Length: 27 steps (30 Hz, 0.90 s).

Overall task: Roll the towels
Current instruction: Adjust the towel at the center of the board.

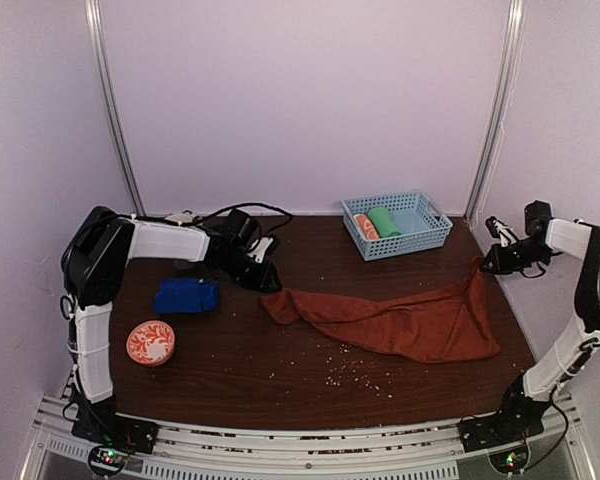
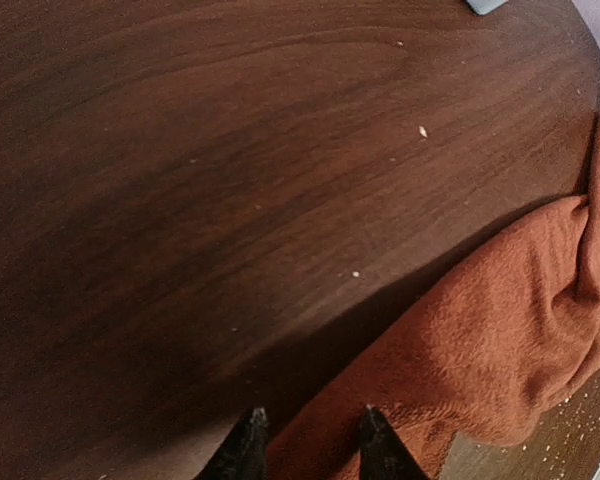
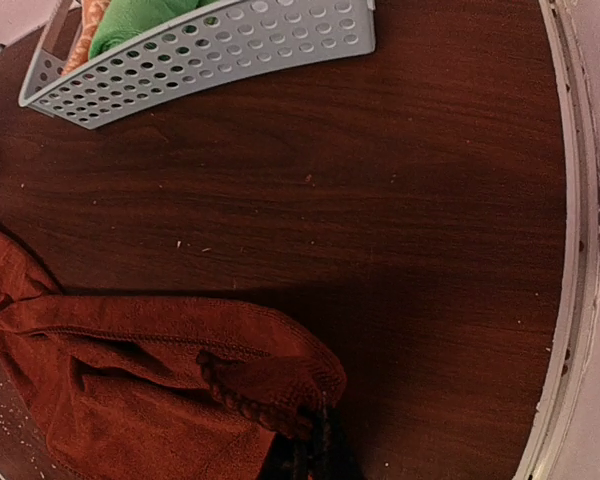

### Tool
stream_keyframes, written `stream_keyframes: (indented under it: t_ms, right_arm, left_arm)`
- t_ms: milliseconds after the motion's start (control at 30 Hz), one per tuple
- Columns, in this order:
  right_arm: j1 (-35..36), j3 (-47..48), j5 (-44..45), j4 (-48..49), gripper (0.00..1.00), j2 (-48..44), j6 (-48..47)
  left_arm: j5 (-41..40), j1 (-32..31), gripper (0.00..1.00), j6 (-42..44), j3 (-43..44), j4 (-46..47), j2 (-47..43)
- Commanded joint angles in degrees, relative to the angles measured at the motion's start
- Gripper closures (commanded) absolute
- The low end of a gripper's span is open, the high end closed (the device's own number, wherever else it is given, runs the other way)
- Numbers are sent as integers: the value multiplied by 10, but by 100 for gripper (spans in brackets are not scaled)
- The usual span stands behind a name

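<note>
The rust-brown towel (image 1: pixel 400 325) lies spread and creased across the middle of the table, from left to right. My left gripper (image 1: pixel 270 283) hovers low over its left end, and in the left wrist view that gripper (image 2: pixel 310 415) is open, with the towel (image 2: pixel 500 330) lying under and between its dark fingertips (image 2: pixel 248 432). My right gripper (image 1: pixel 488 265) is shut on the towel's far right corner and holds it lifted off the table. In the right wrist view the gripper (image 3: pixel 318 440) pinches a bunched fold of the towel (image 3: pixel 130 390). The royal blue towel (image 1: pixel 187 296) sits bunched at the left.
A light blue perforated basket (image 1: pixel 405 243) at the back right holds a green rolled towel (image 1: pixel 384 221) and an orange-and-white one (image 1: pixel 366 227). A round orange patterned dish (image 1: pixel 151 342) sits front left. Crumbs (image 1: pixel 350 375) dot the table. Black cables (image 1: pixel 230 212) trail along the back.
</note>
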Motion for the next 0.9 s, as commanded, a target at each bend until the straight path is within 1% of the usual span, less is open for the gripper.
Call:
stream_keyframes:
  t_ms: [0,67,200,267,333,433,500,600,733,867]
  right_arm:
    - [19,57,44,29,100,15,23]
    - [19,47,41,42,100,8,24]
    - [22,12,13,70,100,-8,34]
    - [25,-6,-7,83,100,-15,38]
    - [30,-16,-16,90,100,-21,36]
    - [34,-23,-24,92,100,-27,31]
    - [35,-27,-28,97,100,-30,32]
    - [36,-26,-30,98,100,-25,31]
    - [36,-27,-31,97,100,-17,28]
    - [36,-26,-34,97,100,-13,27]
  left_arm:
    - [-5,-5,66,7,36,19,-63]
    - [-13,-14,66,31,8,22,-86]
    - [-57,-52,71,97,-57,13,-134]
    - [-88,-77,71,141,-67,-12,-147]
    - [-98,-96,71,183,-66,-45,-148]
    - [-126,-126,66,240,-61,-96,-138]
    - [-144,-134,63,265,-56,-118,-121]
    - [-152,-135,63,282,-37,-144,-90]
    - [-117,-135,64,290,-6,-172,-52]
    - [-136,-135,63,290,5,-179,-23]
